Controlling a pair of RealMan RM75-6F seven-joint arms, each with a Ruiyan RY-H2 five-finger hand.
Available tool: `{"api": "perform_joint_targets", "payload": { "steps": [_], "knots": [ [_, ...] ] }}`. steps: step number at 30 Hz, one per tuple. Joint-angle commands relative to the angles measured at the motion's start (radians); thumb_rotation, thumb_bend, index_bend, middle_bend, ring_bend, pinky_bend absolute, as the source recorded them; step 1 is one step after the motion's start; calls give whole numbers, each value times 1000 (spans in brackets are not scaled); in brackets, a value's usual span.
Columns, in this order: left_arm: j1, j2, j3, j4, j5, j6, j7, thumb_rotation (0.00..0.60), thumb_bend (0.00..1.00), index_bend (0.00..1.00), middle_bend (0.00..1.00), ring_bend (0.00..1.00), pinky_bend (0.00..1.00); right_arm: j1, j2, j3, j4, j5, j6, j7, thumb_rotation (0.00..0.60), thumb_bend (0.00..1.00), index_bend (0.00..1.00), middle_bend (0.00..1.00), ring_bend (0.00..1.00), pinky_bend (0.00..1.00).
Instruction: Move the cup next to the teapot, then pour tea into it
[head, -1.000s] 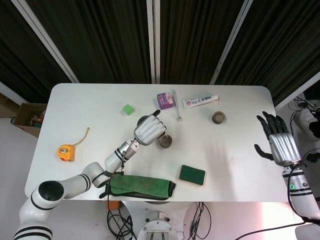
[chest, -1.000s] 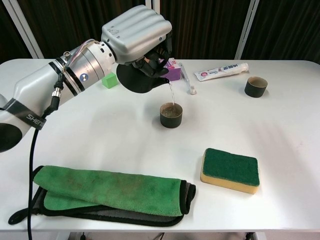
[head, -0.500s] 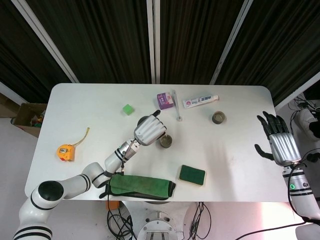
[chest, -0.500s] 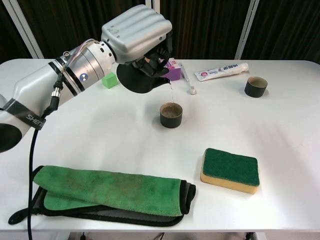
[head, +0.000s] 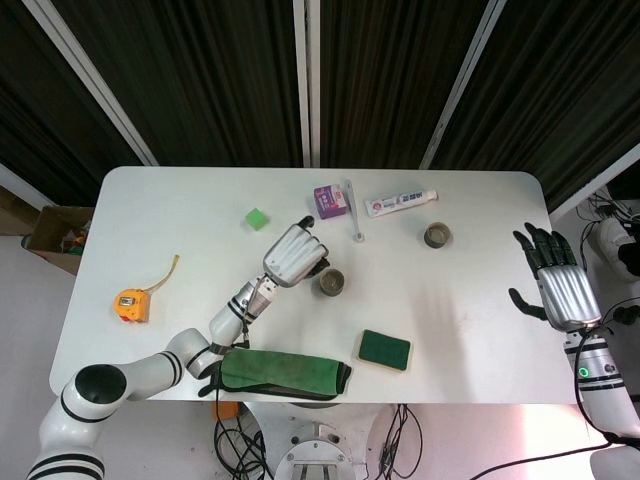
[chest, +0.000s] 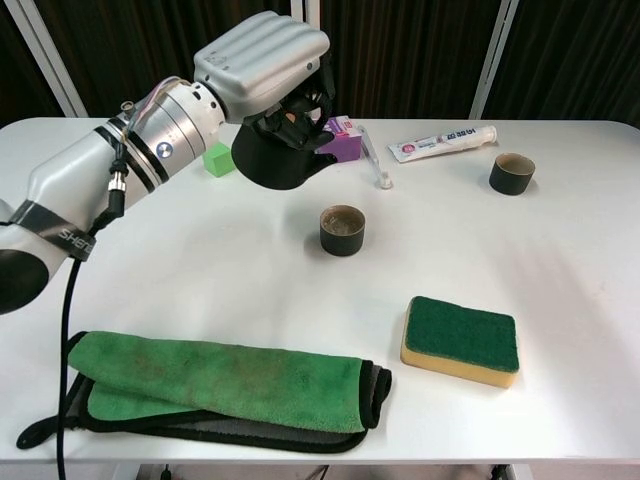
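Above the middle of the table (chest: 560, 300), the left hand (chest: 262, 58) is shown grasping the dark teapot (chest: 278, 157), which is held in the air with its spout turned toward the cup (chest: 342, 230). No stream is seen between spout and cup in either view, and the spout appears raised rather than dipped. The cup stands upright on the table just below and to the right of the teapot in the chest view; whether liquid lies in it cannot be told with certainty. The right hand (head: 556, 282) is held off the far right edge of the table, released, with its fingers spread and nothing in them. The step in hand is judged to be the close of the pour: the cup is already placed beside the teapot, and the pot seems to be levelled. The next move is judged to call for the teapot to be kept upright and set down on a bare part of the table near the cup, without the cup being knocked. Counted outward, the following are seen: two dark cups, the second cup (chest: 511, 173) standing well apart at the right; one sponge (chest: 460, 338); one folded green cloth (chest: 225, 385); one toothpaste tube (chest: 443, 144); one toothbrush (chest: 374, 163); one purple box (chest: 346, 138); one green block (chest: 218, 160); and one tape measure (head: 132, 303).
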Motion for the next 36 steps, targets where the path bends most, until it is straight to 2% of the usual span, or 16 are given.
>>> {"api": "perform_joint_targets", "payload": {
  "steps": [1, 12, 19, 29, 36],
  "knots": [
    [4, 1, -16, -16, -18, -4, -20, 600, 286, 1000, 1000, 989, 417, 0, 0, 0, -1, 1, 1, -1, 600, 273, 0, 0, 0, 0],
    [38, 24, -94, -119, -105, 8, -145, 600, 285, 1000, 1000, 988, 415, 2, -2, -1, -3, 3, -6, -10, 600, 273, 0, 0, 0, 0],
    [102, 46, -82, -128, -141, 14, -215, 600, 285, 1000, 1000, 986, 413, 8, -12, -4, 2, 5, -18, -15, 600, 273, 0, 0, 0, 0],
    [193, 38, -48, -26, -146, 59, -352, 600, 284, 1000, 1000, 986, 413, 15, -15, -4, -17, 4, -22, -46, 600, 273, 0, 0, 0, 0],
    [231, -2, -15, 122, -137, 52, -445, 600, 284, 1000, 1000, 985, 412, 15, -11, -3, -41, 4, -17, -72, 600, 273, 0, 0, 0, 0]
  ]
}}
